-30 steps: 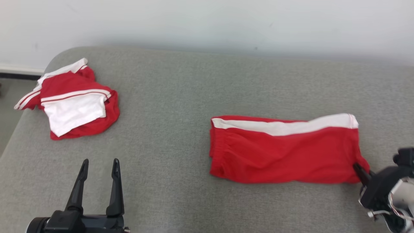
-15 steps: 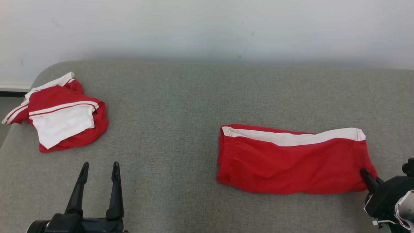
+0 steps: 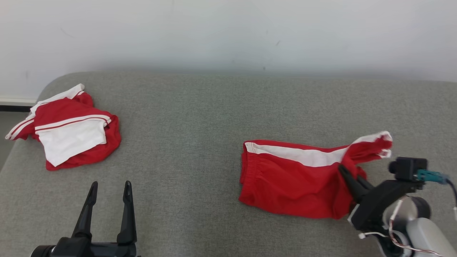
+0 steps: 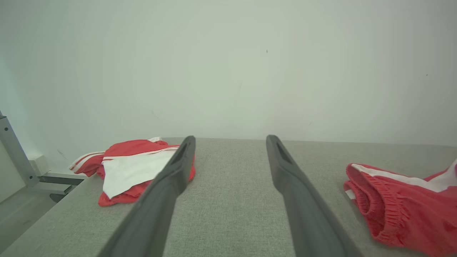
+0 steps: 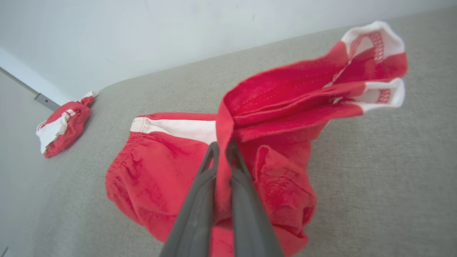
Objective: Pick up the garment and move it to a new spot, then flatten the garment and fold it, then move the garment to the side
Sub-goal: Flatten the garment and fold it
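Right gripper, we find, is clamped together on a fold of the red shorts near their leg end. That end is lifted and bunched, while the waistband end lies on the grey cushion, right of centre. Left gripper stands at the near left with fingers apart, holding nothing. We note a crumpled red-and-white garment at the far left, well apart from the shorts.

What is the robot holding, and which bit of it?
The right gripper is shut on the red shorts, pinching a fold of cloth at the leg end, away from the elastic waistband. The left gripper is open and holds nothing.
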### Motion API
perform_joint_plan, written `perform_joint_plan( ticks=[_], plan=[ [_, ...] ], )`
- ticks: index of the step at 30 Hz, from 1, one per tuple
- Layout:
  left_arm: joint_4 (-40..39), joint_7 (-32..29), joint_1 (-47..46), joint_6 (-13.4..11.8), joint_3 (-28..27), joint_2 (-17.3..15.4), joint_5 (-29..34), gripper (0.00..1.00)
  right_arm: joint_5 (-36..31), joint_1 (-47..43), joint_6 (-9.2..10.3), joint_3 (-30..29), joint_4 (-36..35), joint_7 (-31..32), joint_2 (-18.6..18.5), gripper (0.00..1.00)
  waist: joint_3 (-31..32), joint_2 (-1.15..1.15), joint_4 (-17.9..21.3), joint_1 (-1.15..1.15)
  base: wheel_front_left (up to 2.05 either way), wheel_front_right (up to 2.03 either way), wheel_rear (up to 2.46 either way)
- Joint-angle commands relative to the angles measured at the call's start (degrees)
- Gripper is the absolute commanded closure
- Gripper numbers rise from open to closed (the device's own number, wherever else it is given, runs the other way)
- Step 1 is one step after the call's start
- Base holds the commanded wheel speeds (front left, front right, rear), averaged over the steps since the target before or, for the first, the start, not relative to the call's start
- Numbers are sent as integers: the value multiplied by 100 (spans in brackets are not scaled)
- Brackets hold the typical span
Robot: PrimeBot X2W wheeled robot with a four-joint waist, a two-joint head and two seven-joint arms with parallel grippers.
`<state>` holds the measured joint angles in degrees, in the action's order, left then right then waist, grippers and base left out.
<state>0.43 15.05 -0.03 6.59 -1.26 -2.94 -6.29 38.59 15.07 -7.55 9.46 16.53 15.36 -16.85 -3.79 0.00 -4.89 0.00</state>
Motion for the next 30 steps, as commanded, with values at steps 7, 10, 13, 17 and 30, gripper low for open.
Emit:
perform_joint_plan(
  ticks=[7,10,13,17,30],
  plan=[
    [35,19,-106,19,98,9,-28,0,-133,292,13,434,-49,111,504,100,-24,0,-243,0,0,0,0],
    [34,19,-159,-7,161,9,-76,0,-151,377,13,585,41,119,666,100,-73,0,-391,0,0,0,0],
    [52,19,-213,-27,201,8,-108,0,-178,435,13,727,165,89,796,100,-130,0,-524,0,0,0,0],
    [73,19,-270,-47,235,8,-172,0,-214,483,13,893,369,56,923,100,-202,0,-658,0,0,0,0],
    [147,19,-310,-85,244,8,-181,0,-171,640,13,1296,865,-621,1119,0,-216,0,-643,0,0,0,0]
  ],
)
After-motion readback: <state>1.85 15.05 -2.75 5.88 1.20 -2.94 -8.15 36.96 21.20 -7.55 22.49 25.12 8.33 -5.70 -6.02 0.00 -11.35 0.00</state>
